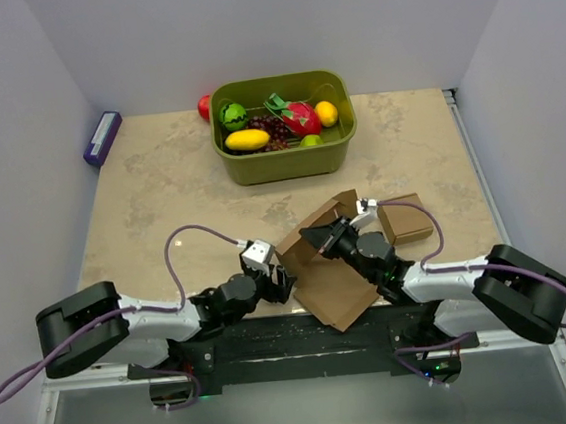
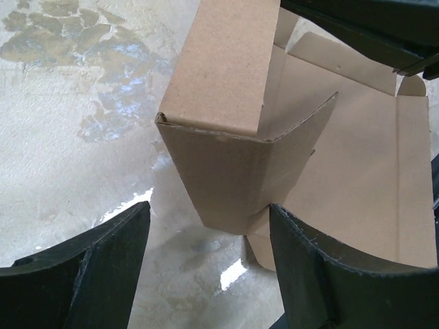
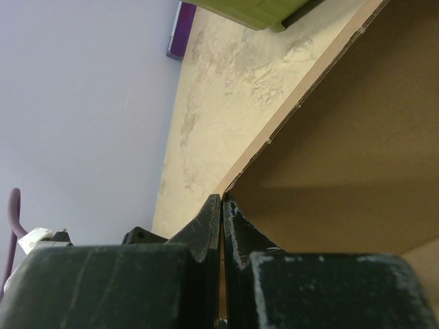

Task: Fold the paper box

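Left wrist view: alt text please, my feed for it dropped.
A large brown corrugated cardboard box piece, half folded, stands on the beige marbled table just ahead of the open jaws of the left gripper.

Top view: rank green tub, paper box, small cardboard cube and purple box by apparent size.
1. green tub
2. paper box, partly covered, so it is likely bigger than it looks
3. small cardboard cube
4. purple box, farther back than the cube, so this pair is unsure

White-and-black arms (image 1: 158, 319) — purple cables (image 1: 196, 227)
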